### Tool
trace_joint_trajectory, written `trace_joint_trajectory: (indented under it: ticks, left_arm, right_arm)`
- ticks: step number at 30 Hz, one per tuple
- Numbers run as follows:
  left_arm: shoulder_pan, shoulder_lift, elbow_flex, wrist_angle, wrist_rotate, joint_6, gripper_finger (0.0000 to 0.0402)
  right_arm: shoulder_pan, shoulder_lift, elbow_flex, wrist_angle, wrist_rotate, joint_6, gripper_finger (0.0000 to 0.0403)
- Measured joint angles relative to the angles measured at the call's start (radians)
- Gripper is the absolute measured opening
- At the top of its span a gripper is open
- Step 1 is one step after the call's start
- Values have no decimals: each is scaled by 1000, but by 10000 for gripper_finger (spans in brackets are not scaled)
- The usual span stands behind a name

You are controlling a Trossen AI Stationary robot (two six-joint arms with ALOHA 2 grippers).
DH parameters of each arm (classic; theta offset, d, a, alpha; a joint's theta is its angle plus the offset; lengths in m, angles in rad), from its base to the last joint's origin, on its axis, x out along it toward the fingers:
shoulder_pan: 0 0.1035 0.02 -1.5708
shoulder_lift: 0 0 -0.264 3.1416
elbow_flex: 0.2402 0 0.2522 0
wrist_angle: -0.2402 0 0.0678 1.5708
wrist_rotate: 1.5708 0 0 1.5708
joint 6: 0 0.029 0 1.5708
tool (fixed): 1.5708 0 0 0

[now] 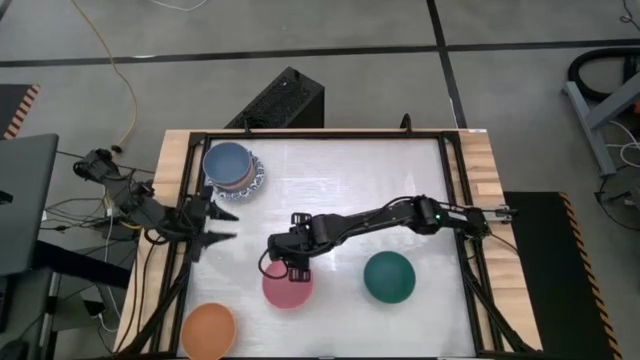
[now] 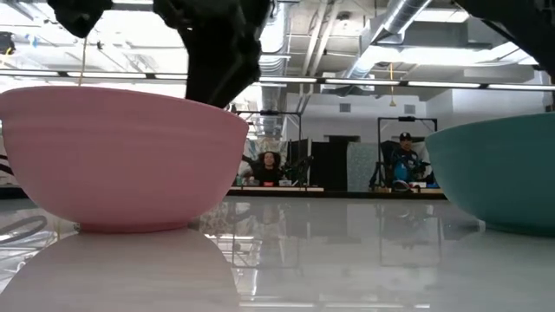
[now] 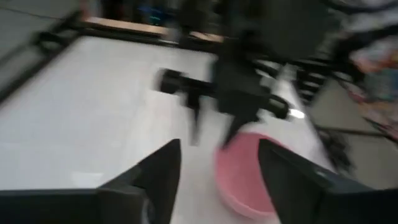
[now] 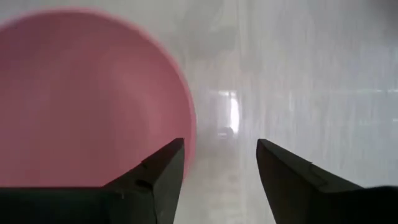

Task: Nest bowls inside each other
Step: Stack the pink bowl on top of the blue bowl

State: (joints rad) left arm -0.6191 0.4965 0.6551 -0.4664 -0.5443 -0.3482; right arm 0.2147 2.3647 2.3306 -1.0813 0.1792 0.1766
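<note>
A pink bowl [image 1: 288,290] stands upright on the white table, with a green bowl [image 1: 388,277] to its right and an orange bowl [image 1: 208,330] at the near left. At the far left, a blue bowl [image 1: 228,163] sits nested on top of a stack that includes a blue-patterned white bowl [image 1: 256,178]. My right gripper [image 1: 290,268] hangs open just above the pink bowl's far rim [image 4: 189,134]. One finger is over the inside and the other over the table outside. My left gripper [image 1: 228,225] is open at the table's left edge, near the stack.
A black frame [image 1: 455,200] runs around the white table top. Bare table lies between the stack and the green bowl. A black box [image 1: 280,100] sits behind the far edge. In the low view, people sit in the room beyond the table.
</note>
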Motion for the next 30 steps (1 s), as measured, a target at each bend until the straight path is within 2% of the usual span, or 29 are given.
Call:
trace_joint_trajectory:
  ticks: [3, 6, 13, 16, 23, 30]
  left_arm:
    - [-15, 0, 0, 0, 66, -6, 249]
    - [-30, -3, 0, -5, 64, -10, 275]
    - [-35, -33, 95, -168, 28, -36, 282]
    - [-35, -45, 136, -215, -8, -53, 280]
    - [-35, -55, 170, -311, -87, -44, 279]
    - [-35, -61, 255, -429, -170, -141, 279]
  right_arm:
    - [-8, 10, 0, 13, -7, 10, 223]
    - [-15, 30, 0, 40, -58, 16, 223]
    - [-21, 90, -1, 22, -111, 36, 214]
    - [-23, 95, -1, 12, -110, 28, 174]
    - [-38, 96, 3, 16, -124, -36, 20]
    - [-84, 79, 9, 33, -100, -38, 10]
